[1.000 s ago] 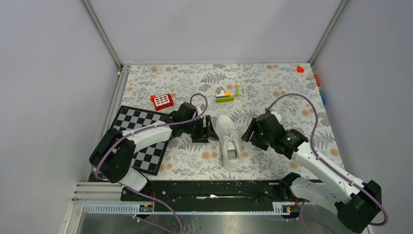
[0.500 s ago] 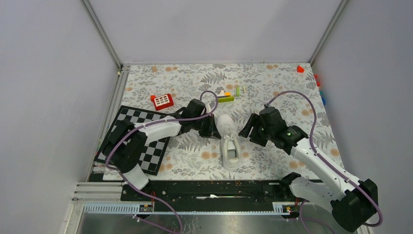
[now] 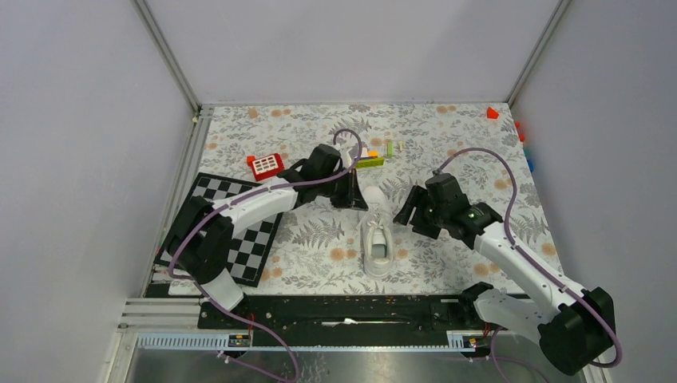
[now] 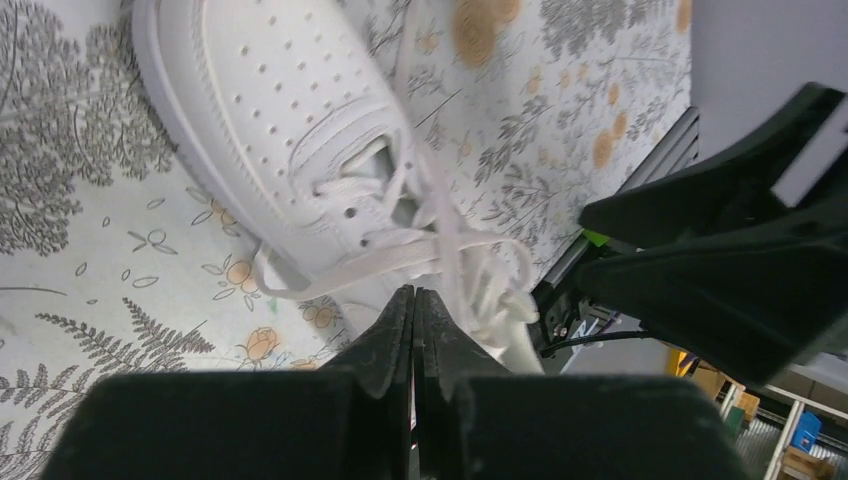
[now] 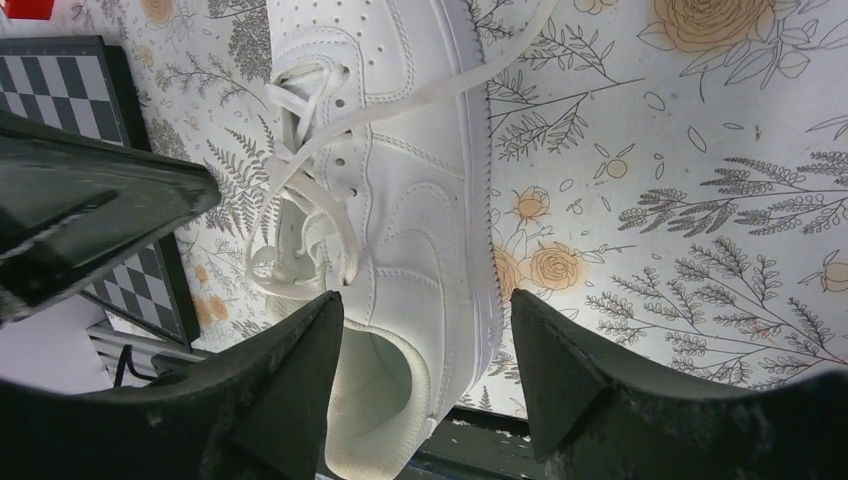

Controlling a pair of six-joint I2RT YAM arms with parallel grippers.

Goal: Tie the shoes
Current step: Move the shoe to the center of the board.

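Flower-printed cloth covered the bench (image 3: 447,144), and the white sneaker (image 3: 377,235) lay to the right of the chessboard (image 3: 247,255), apart from it, with its toe pointing away from the arm bases. Its laces (image 4: 440,240) were loose and untied, spread over the tongue and down one side.

During the last second the left end effector (image 3: 357,194) had moved away from the chessboard, from beside the sneaker's middle toward the toe, and had closed from wide open until its two fingers (image 4: 400,330) touched. In the left wrist view a lace passed just in front of the fingertips, but I could not tell whether it was caught between them. The right end effector (image 3: 405,214), farther from the chessboard than the sneaker, was held open, with its fingers (image 5: 290,390) spread beside the sneaker's middle and holding nothing.

I judged that the first grasp of a lace end was being tried. If it had missed, the left arm would need to open and approach again before any crossing could start.
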